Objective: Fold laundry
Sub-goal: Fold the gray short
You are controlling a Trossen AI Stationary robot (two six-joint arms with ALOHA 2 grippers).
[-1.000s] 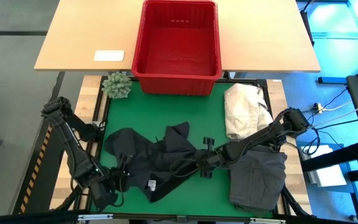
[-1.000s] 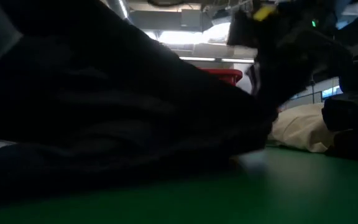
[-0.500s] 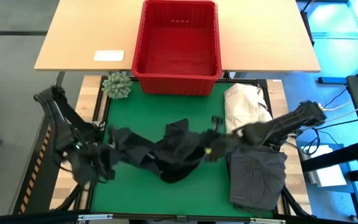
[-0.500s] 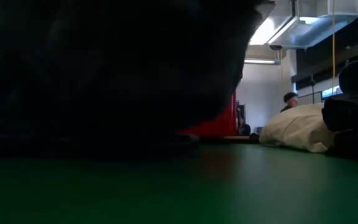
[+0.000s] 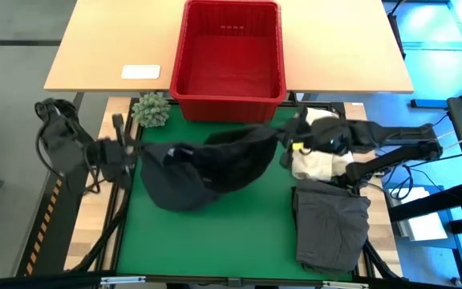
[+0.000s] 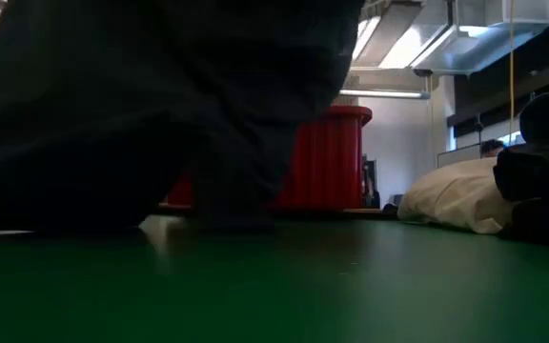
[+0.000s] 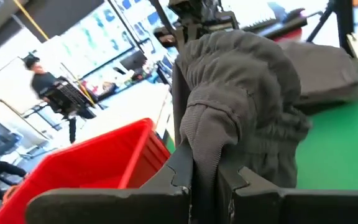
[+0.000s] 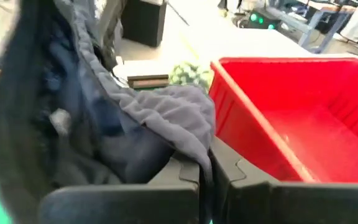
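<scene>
Dark garment stretched between both grippers above the green counter

Folded grey garment lies nearest. Left gripper and right gripper each have fingers pinched tight on the dark garment, sagging between them. Cream cloth heap sits beneath the right gripper; red basket beyond.

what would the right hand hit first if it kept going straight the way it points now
Probably the left hand. The right hand, shut on the dark garment, points along the stretched cloth towards it, passing just in front of the red basket; height is unclear.
</scene>
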